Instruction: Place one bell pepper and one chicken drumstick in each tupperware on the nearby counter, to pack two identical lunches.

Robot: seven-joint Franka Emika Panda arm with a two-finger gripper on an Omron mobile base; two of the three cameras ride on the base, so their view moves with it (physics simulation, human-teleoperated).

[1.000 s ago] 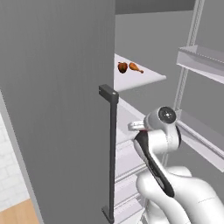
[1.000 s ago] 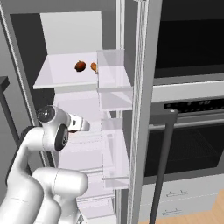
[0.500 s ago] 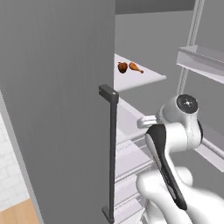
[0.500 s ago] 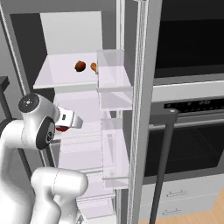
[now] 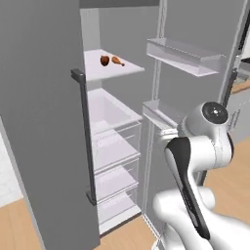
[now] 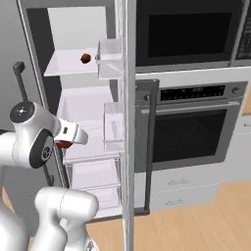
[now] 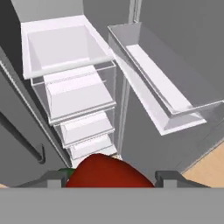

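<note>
My gripper (image 7: 107, 181) is shut on a glossy red bell pepper (image 7: 105, 169), which bulges up between the two dark fingertips (image 7: 167, 178). From the right base view the gripper (image 6: 65, 142) hangs at chest height in front of the open fridge, with the pepper (image 6: 61, 145) showing red under the white hand. A second bell pepper (image 5: 104, 60) and a chicken drumstick (image 5: 117, 61) lie side by side on the fridge's top shelf (image 5: 124, 70). That pepper (image 6: 85, 58) also appears from the right. The tupperware is only partly in view. A sliver of wooden counter (image 5: 242, 87) shows at the far right.
The fridge door with its dark handle (image 5: 84, 136) stands open on the left. Door bins (image 5: 183, 56) jut out on the right-hand door. Clear drawers (image 7: 78, 96) stack below the shelves. A wall oven (image 6: 188, 122) with a microwave above it stands right of the fridge.
The base has moved, so both base views have shifted and the fridge sits further left in them. The base has drawn back, carrying the pepper away from the shelves.
</note>
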